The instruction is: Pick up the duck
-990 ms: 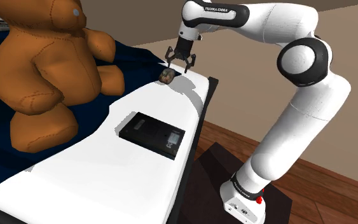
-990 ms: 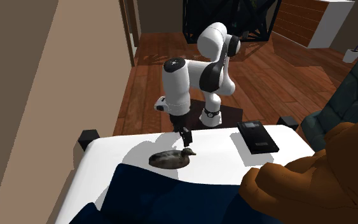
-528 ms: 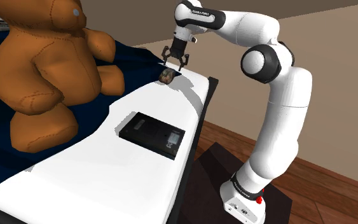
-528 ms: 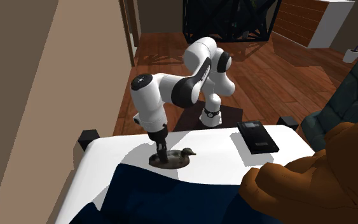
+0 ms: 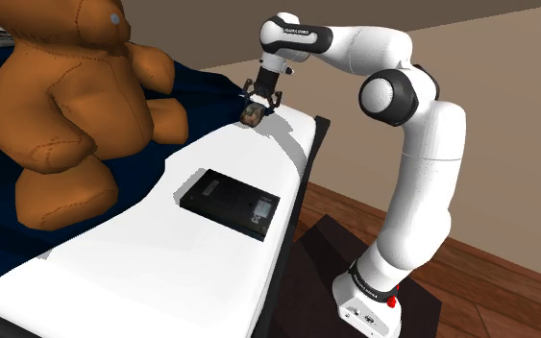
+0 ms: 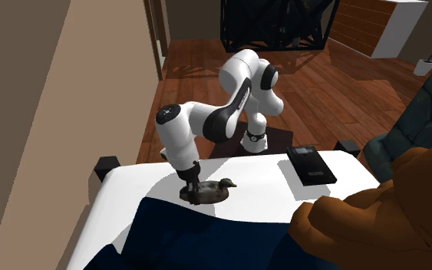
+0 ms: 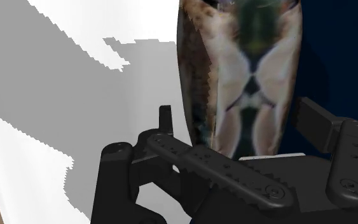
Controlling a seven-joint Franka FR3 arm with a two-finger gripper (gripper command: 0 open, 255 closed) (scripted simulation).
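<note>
- Dropping now: against half a second ago, the arm's wrist is sitting lower and the gripper [image 5: 257, 102] is right down around the duck [image 5: 251, 116] instead of hanging above it.
- The duck is lying on the white sheet [image 5: 143, 278], right at the edge of the navy blanket [image 6: 206, 238], well apart from the flat black device [image 5: 232, 202] and the brown teddy bear [image 5: 66, 96].
- In the wrist view the two black fingers are standing apart, one on each flank of the duck [image 7: 250, 57]. They are straddling the body, not pinching it yet.
- I judge that placement is deliberate: crossing the narrow width gives the fingers two opposing sides to close on.
- In the second exterior view the gripper [image 6: 193, 190] is coming in over the tail end, the duck's [image 6: 218, 189] head pointing away from it.
- The body is looking long and tapered, mottled brown with cream patches and a dark green stripe down the back. It is rounded, so it could slip upward if squeezed too high.
- The teddy is reading as plush, with its seams stitched.
</note>
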